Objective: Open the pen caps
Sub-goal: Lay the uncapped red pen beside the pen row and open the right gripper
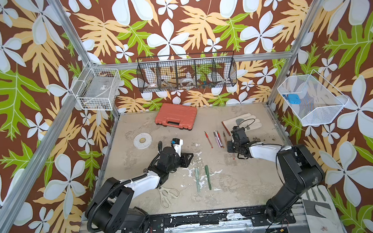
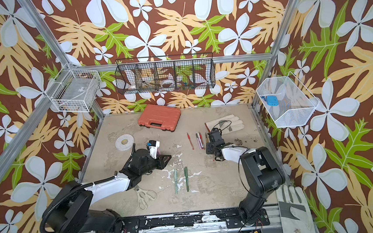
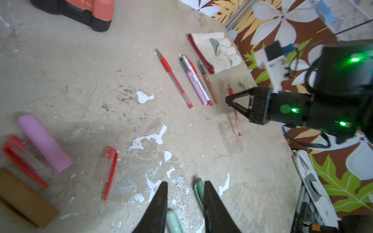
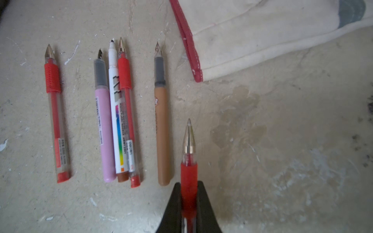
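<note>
- The right end effector [image 4: 189, 183] is clenched on a red gel pen [image 4: 188, 171]. Its black wedge-shaped fingers pinch the ribbed rubber grip, and the bare metal cone tip points ahead. The rest of the barrel is hidden behind the fingers.
- The left end effector [image 3: 185, 182] is released, its two tapering black fingers standing apart with nothing between them.
- Four loose caps lie on the desk [image 1: 243, 181] to one side of the left end effector, touching neither finger:
  - a smooth matte pink cap [image 3: 44, 141]
  - a brown cap [image 3: 24, 199], blurred and cut by the frame edge
  - a clear cap with a red clip [image 3: 109, 171]
  - a second clear red-clipped cap [image 3: 24, 161] between the pink and brown ones
- A pale green pen [image 1: 197, 180] and a dark green pen [image 1: 208, 176] lie parallel just beside the left end effector, caps on. In the left wrist view only their rounded ends show.
- Ahead of the right end effector is a row of uncapped pens [image 4: 118, 113] with red, pink, white and brown barrels. Beyond them lies a cream leather glove [image 4: 262, 40] with a red-stitched cuff, partly out of frame.
- The desk is beige, scuffed and chipped in white patches.
</note>
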`<state>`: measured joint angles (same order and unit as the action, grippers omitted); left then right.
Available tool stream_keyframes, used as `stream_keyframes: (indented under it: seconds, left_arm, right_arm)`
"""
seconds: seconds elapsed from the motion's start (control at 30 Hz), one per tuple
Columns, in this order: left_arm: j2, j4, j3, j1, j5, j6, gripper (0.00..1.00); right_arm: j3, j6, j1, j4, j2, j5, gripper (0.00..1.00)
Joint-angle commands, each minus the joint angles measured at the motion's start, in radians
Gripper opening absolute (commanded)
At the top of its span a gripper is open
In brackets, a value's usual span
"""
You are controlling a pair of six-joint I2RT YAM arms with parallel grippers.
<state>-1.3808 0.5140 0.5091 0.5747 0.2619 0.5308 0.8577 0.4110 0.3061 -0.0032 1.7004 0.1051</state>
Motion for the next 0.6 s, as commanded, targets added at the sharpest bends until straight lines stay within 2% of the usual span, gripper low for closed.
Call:
stream_keyframes:
  seconds: [0.0,0.33,0.43,0.57]
  left_arm:
    - [0.039,0.059,-0.013,0.011,0.027,0.015,0.32]
    - [0.049,0.053,-0.014,0.014,0.026,0.003,0.34]
    - [0.053,0.053,-0.014,0.016,0.032,0.006,0.34]
    - [0.067,0.053,-0.015,0.025,0.036,0.015,0.34]
  right_arm:
    - [0.033,-0.009,-0.001,-0.043,0.033,-0.002,0.12]
    - [0.054,0.007,-0.001,-0.042,0.07,0.028,0.27]
    - [0.024,-0.021,-0.001,-0.008,-0.004,-0.003,0.33]
    - [-0.02,-0.019,-0.001,-0.024,-0.179,-0.021,0.4]
